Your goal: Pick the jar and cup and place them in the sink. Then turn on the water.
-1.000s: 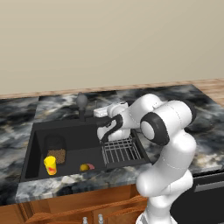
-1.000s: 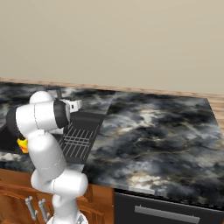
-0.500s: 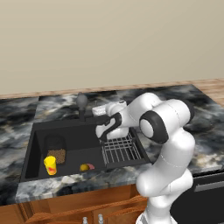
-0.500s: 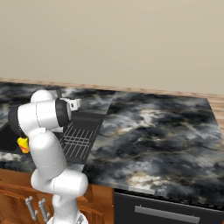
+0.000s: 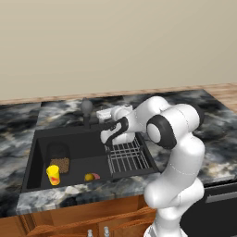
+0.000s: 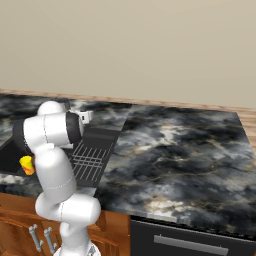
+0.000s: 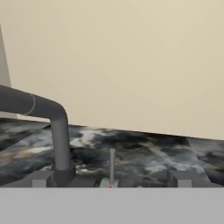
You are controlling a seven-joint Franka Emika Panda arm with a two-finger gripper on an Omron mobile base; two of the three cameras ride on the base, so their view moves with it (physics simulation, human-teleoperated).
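The short brown speckled jar [image 5: 59,158] and small bright yellow cup [image 5: 53,174] stand in the large black recessed sink [image 5: 78,150], at nine o'clock from its grey wire rack [image 5: 127,156]. The fingers [image 7: 39,180], spread apart, face the dark grey faucet [image 7: 59,140] and its thin upright lever [image 7: 112,165].

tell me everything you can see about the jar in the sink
The jar is short and wide, with a brown speckled lower part and a dark, glassy upper part. It stands upright on the floor of the black sink, near the left wall. The yellow cup stands just in front of it, so close that I cannot tell whether they touch. The gripper is well to its right, not holding it.
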